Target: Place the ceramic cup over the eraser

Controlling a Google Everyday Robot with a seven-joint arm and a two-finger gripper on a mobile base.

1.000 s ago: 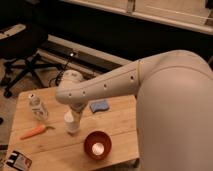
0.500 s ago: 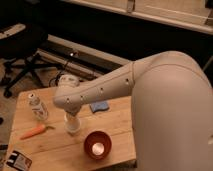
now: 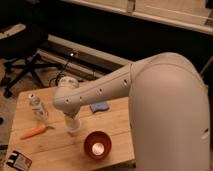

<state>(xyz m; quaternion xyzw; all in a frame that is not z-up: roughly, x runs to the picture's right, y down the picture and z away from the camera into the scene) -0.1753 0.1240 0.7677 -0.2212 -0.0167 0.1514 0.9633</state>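
The ceramic cup [image 3: 73,126] is small and white and stands on the wooden table [image 3: 117,125], left of the middle. My gripper [image 3: 70,119] hangs from the white arm's wrist [image 3: 68,98] straight above the cup, at its rim. The wrist hides how the gripper meets the cup. The eraser [image 3: 17,161], a flat dark block with a white and red-orange label, lies at the table's front left corner, well away from the cup.
A clear plastic bottle [image 3: 38,107] stands left of the cup. An orange carrot [image 3: 35,131] lies in front of the bottle. A blue pad [image 3: 100,106] lies behind the cup to the right. A red-brown bowl [image 3: 97,145] sits near the front edge. An office chair [image 3: 22,55] stands at the back left.
The wrist has shifted slightly left and settled a little lower over the cup. The cup and the other objects have stayed in place.
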